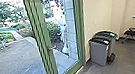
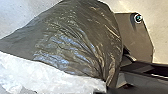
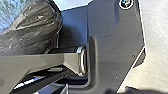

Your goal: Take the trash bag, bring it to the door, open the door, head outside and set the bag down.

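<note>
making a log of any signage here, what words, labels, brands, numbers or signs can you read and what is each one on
No text can be read.
Pale patch on the black lid of the grey bin: possibly a label, too small to read.
Pale patch on the green lid of the bin behind it: likewise too small to read.
Trash bag: no lettering that I can make out.
</note>
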Motion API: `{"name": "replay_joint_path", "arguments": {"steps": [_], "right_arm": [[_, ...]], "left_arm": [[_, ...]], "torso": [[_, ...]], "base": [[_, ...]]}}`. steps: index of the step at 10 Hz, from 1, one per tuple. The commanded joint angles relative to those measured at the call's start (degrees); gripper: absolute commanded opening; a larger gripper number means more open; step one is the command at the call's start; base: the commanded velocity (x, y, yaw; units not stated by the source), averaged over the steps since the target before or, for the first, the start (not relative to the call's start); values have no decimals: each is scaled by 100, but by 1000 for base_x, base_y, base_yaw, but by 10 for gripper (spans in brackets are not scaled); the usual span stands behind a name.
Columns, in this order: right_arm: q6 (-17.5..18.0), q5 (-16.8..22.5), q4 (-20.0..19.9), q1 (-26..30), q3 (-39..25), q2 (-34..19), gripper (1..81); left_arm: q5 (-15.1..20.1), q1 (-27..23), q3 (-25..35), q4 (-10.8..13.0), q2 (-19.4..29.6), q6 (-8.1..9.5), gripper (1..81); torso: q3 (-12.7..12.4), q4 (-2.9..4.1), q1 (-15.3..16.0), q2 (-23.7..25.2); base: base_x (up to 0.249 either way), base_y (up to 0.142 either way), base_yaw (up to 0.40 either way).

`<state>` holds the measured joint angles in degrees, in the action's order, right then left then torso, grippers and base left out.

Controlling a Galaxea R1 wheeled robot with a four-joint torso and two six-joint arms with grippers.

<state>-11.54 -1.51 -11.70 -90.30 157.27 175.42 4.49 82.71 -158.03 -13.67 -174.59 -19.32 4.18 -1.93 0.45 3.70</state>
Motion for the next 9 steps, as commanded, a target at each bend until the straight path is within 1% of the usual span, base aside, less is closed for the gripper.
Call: {"name": "replay_joint_path", "arguments": {"steps": [1, 2, 9], "right_arm": [[-6, 353, 45, 235, -5, 22, 811], [-6, 353, 37, 235, -5, 22, 811], [-6, 353, 37, 218, -5, 22, 811]], "left_arm": [[360, -330, 0, 48, 3, -27, 10], [360, -338, 0, 48, 3, -19, 10], [360, -339, -9, 39, 3, -19, 10]], "torso": [[0, 0, 0, 0], [0, 0, 0, 0], [0, 0, 0, 0]], "base": [[153, -64, 0], [153, -63, 0], [153, 0, 0]]}}
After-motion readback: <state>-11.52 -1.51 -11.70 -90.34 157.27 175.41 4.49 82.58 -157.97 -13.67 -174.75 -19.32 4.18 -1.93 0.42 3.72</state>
